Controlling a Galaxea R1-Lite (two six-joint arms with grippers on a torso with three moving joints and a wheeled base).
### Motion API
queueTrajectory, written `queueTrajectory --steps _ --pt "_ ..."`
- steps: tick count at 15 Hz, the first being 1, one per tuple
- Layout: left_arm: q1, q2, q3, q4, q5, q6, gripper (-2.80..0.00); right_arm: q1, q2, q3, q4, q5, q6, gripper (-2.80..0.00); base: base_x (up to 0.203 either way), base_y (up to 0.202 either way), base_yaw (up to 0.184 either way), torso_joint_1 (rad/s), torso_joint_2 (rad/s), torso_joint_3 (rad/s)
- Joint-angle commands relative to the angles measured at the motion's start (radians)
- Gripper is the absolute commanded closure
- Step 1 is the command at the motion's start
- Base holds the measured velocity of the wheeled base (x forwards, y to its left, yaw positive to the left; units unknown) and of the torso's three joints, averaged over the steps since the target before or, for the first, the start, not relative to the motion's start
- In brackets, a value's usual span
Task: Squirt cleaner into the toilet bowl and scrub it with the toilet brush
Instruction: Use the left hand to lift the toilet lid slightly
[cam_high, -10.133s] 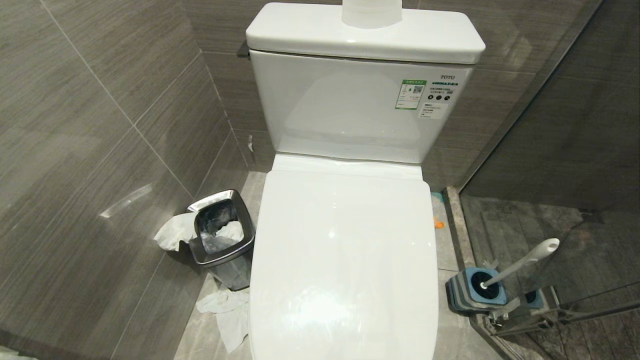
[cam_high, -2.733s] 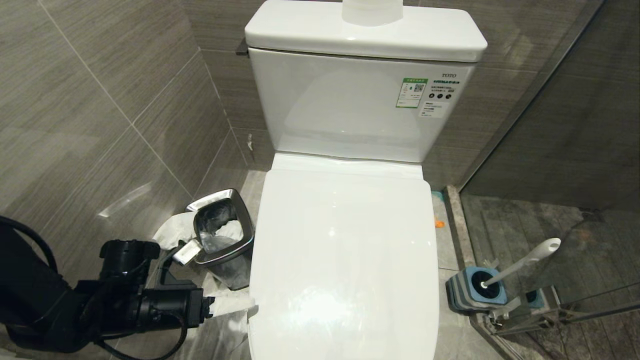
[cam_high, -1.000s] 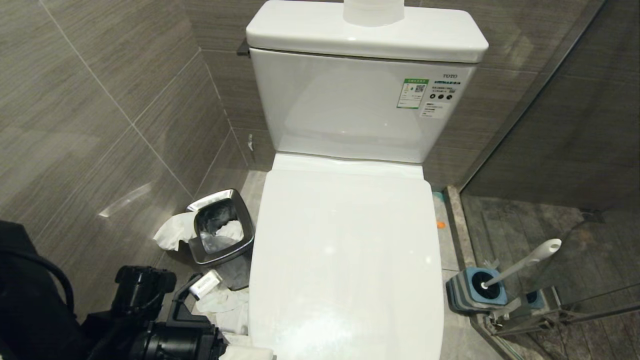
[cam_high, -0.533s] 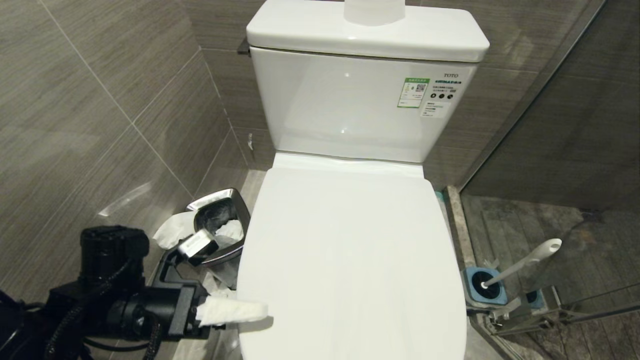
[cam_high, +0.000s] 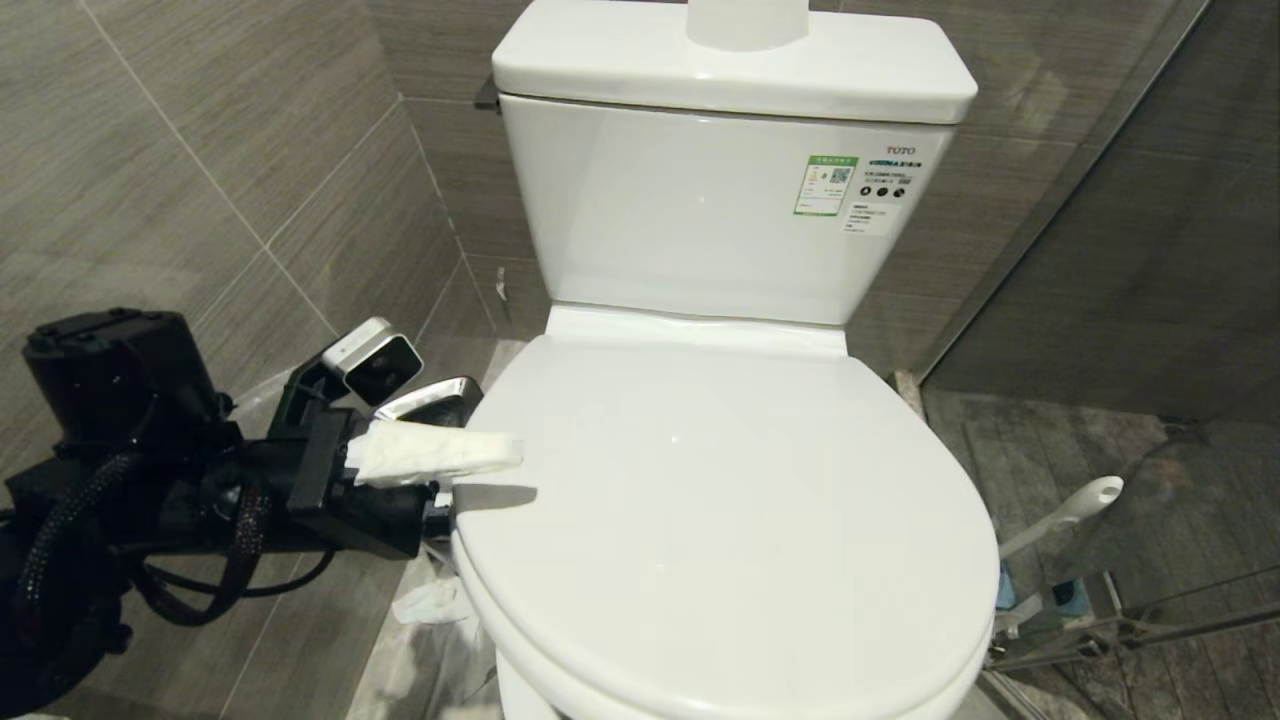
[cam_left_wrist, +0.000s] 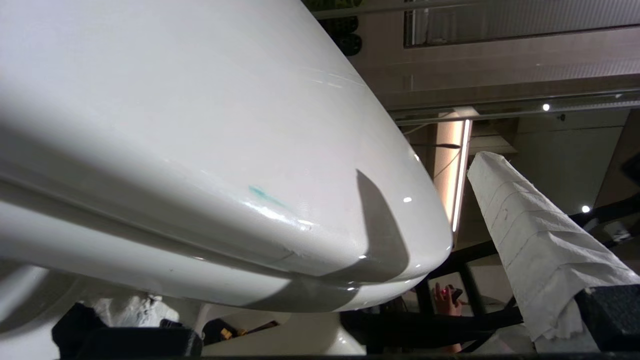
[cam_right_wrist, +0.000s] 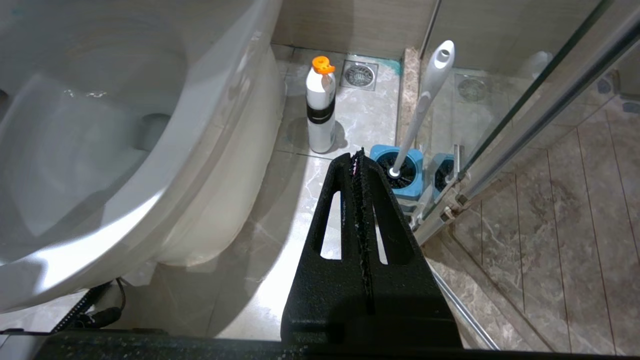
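The toilet bowl's white lid (cam_high: 720, 500) is tilted up off its front edge, its upper face seen in the left wrist view (cam_left_wrist: 200, 125). My left gripper (cam_high: 480, 485) is open at the lid's left rim, its paper-wrapped finger (cam_high: 430, 452) above the rim and the other one hidden under it. Beneath the lid, the bowl's wet inside (cam_right_wrist: 75, 125) shows. The cleaner (cam_right_wrist: 320, 110), white with an orange cap, stands on the floor right of the toilet. The toilet brush (cam_right_wrist: 425, 100) leans in its blue holder (cam_right_wrist: 400, 170); its handle (cam_high: 1065, 515) also shows. My right gripper (cam_right_wrist: 357, 155) is shut and empty.
A steel waste bin (cam_high: 430, 400) stands behind my left gripper, with crumpled paper (cam_high: 425, 600) on the floor. The cistern (cam_high: 730, 200) carries a paper roll (cam_high: 745, 20). A glass shower partition (cam_high: 1100, 250) closes the right side. A person's hand (cam_left_wrist: 447, 300) shows beyond the lid.
My left gripper has risen along the lid's left rim, and the lid's front has lifted with it, now hiding the brush holder in the head view. The right arm has kept still.
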Motion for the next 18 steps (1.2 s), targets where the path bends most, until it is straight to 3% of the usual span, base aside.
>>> queueTrajectory --steps 1,4,12,15,18 --pt "-0.005 -0.012 -0.084 -0.005 -0.002 -0.082 -2.8 0.0 0.001 0.0 0.0 0.0 0.001 0.0 0.0 0.0 0.0 0.0 0.0 0.0" --pt "-0.013 -0.041 -0.135 -0.007 -0.003 -0.201 -2.8 0.0 0.001 0.001 0.0 0.0 0.001 0.0 0.0 0.0 0.0 0.0 0.0 0.0" --pt "-0.045 -0.055 -0.23 -0.005 -0.003 -0.212 -2.8 0.0 0.001 0.001 0.0 0.001 0.001 0.0 0.0 0.0 0.0 0.0 0.0 0.0" --pt "-0.053 -0.062 -0.298 -0.007 -0.003 -0.316 -2.8 0.0 0.001 0.001 0.0 0.001 0.001 0.0 0.0 0.0 0.0 0.0 0.0 0.0" --pt "-0.063 -0.06 -0.344 -0.037 -0.002 -0.372 -2.8 0.0 0.001 0.0 0.0 0.0 0.001 0.0 0.0 0.0 0.0 0.0 0.0 0.0"
